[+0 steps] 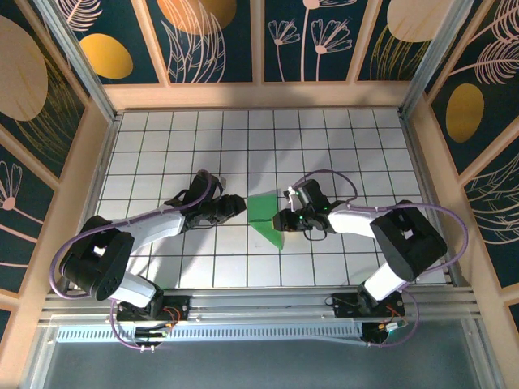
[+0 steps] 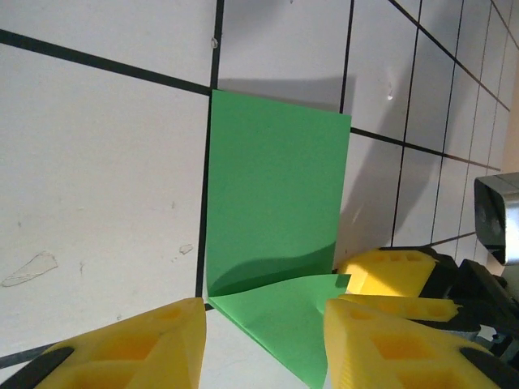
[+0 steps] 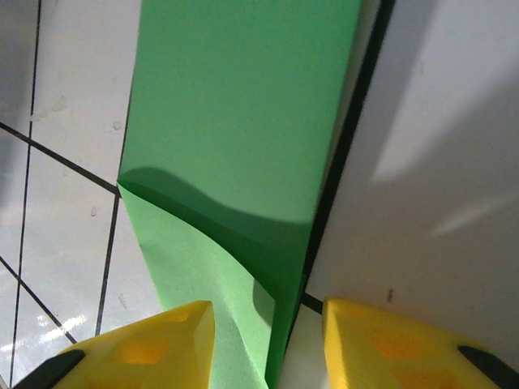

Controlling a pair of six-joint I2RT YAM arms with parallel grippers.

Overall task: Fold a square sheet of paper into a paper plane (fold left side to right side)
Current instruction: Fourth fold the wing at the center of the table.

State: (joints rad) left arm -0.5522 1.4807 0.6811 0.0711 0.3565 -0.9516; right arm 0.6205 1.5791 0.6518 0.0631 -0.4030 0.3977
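The square sheet of paper (image 1: 263, 212), bright green, lies on the white tiles mid-table. It is folded into a narrow strip, and a slanted flap runs to a point near me. In the left wrist view the sheet (image 2: 276, 186) has this flap raised slightly between my yellow fingers. My left gripper (image 1: 238, 207) (image 2: 263, 312) is open at the sheet's left edge. My right gripper (image 1: 281, 220) (image 3: 268, 312) is open at its right edge, with the sheet's (image 3: 235, 105) folded edge between its fingers. The right gripper's fingers (image 2: 389, 271) touch the flap's corner. The paper plane is this sheet, still being folded.
The white tiled table (image 1: 162, 146) is enclosed by wooden walls (image 1: 259, 96) at the back and sides. An aluminium rail (image 1: 259, 312) with both arm bases runs along the near edge. Cables loop over each arm.
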